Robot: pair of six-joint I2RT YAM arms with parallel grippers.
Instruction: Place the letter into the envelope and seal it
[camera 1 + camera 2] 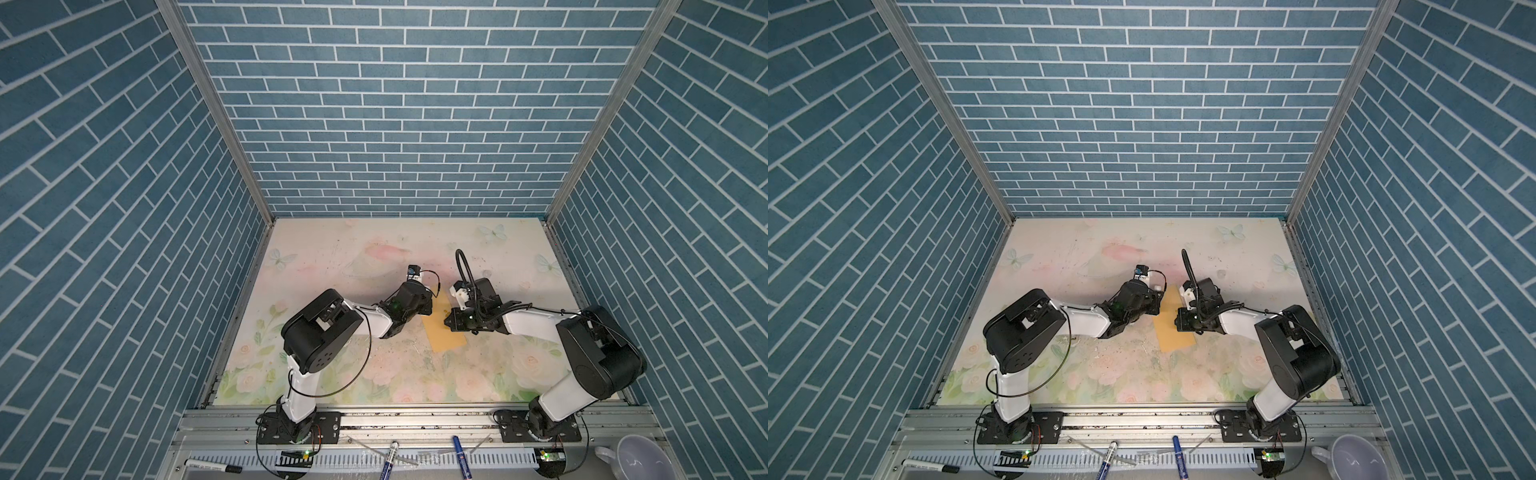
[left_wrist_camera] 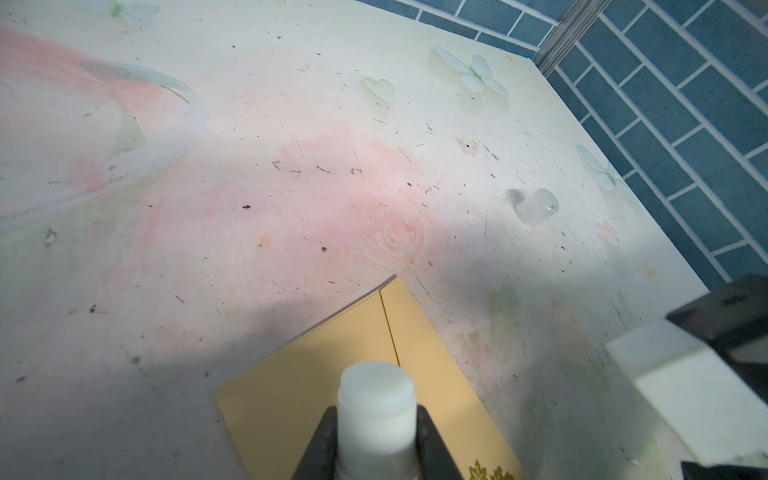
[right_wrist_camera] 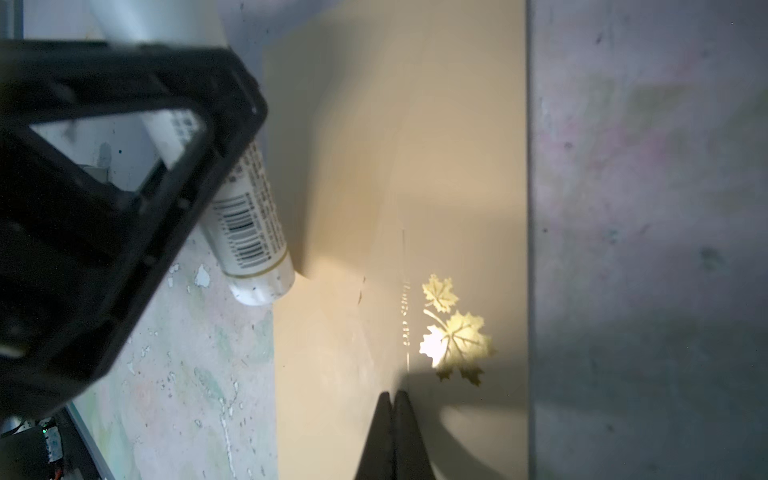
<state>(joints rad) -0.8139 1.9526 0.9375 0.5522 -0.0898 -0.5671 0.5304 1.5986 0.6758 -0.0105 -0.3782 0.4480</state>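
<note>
While the envelope (image 1: 443, 332) lies flat on the worktop (image 1: 332, 249) between the 2 arms, its long axis runs from the robot's side toward the back wall, leaning slightly left at the far end in both top views. Left fingers (image 2: 328, 440) are clamped on a white glue stick (image 2: 376, 395), and its cap (image 2: 536, 208) lies loose on the worktop, well apart. Right fingers (image 3: 392, 432) are pressed together with nothing between them, tips down on the envelope just beside the gold leaf emblem (image 3: 455, 328), pinning the paper by the look of it. In the right wrist view the stick's end sits right at the long edge on the left arm's side. I cannot tell whether it touches. No letter shows anywhere, so it is probably tucked inside. I also cannot tell whether the flap is folded down. Sealing looks like the step in hand. The left arm is nearer that edge, so any glue stroke would follow the long axis while the right fingers steady the envelope.
</note>
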